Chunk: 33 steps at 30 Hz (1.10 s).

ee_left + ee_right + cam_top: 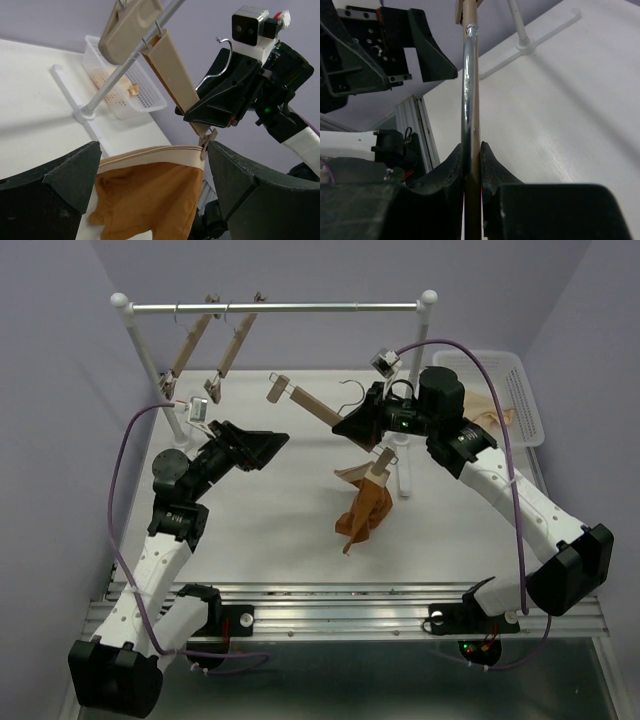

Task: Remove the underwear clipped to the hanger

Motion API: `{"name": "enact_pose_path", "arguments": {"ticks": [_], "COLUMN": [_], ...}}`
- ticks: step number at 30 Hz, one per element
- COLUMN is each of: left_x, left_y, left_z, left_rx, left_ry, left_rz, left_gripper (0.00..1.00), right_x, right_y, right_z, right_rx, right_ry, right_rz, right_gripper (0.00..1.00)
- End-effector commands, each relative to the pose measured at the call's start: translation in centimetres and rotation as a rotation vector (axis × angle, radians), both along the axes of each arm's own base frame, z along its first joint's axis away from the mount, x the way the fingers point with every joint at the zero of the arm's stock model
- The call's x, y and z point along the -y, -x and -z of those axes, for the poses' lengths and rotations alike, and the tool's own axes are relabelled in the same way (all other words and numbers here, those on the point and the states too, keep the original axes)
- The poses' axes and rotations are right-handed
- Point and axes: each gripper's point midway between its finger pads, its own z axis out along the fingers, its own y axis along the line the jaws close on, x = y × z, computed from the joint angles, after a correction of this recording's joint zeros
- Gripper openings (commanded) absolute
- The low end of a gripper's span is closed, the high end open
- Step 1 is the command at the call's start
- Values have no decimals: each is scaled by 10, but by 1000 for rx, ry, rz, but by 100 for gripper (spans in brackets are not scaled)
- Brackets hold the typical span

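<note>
My right gripper (362, 422) is shut on the hanger (318, 406), a light wooden bar held tilted above the table, its jaws pinching bar and wire hook (467, 75) together. The rust-brown underwear (364, 514) dangles from the clip (380, 466) at the bar's lower end. The clip at the upper end (279, 386) is bare. My left gripper (268, 445) is open, left of the hanger. In the left wrist view its fingers (55, 185) flank the underwear (150, 200) without touching it. The cream waistband (150, 157) runs up to the clip (206, 144).
A metal rail (275, 308) on white posts crosses the back, with two more wooden hangers (192, 342) on it. A white basket (520, 375) holding pale cloth stands at the back right. The rail's right post (404, 475) stands just right of the hanging underwear.
</note>
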Motion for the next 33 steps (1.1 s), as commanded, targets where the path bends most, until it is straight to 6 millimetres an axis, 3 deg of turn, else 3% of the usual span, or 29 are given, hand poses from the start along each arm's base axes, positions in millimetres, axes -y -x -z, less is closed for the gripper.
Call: {"name": "enact_pose_path", "arguments": {"ticks": [1,8,14,19,23,26,27,29,32,33], "left_x": [16,47,42,41,55,60,59,58,56,54], "left_y": [5,-1,-13,-8,-16,-19,-16,-15,-14,-14], "left_z": [-46,-66,-64,-77,-72,-71,-71,-72,-74,-75], "left_rx": [165,191,163,218,192,180,190,188,196,198], "left_ry": [156,225,334,412,394,407,417,438,453,456], "left_rz": [35,61,1,12,51,74,80,86,80,72], "left_gripper": [99,99,99,93,78,55,43,31,0,0], "right_x": [-2,-11,-16,-20,-25,-27,-26,-25,-24,-24], "right_y": [17,24,32,35,37,36,33,31,31,31], "right_z": [-47,-36,-30,-24,-23,-27,-26,-23,-19,-18], "right_rx": [64,-27,-72,-105,-115,-126,-119,-125,-141,-149], "right_ry": [-126,-135,-153,-152,-159,-172,-163,-155,-150,-148], "right_rz": [-62,-89,-124,-138,-160,-137,-120,-97,-89,-87], "right_gripper": [1,1,1,1,1,1,1,1,1,5]}}
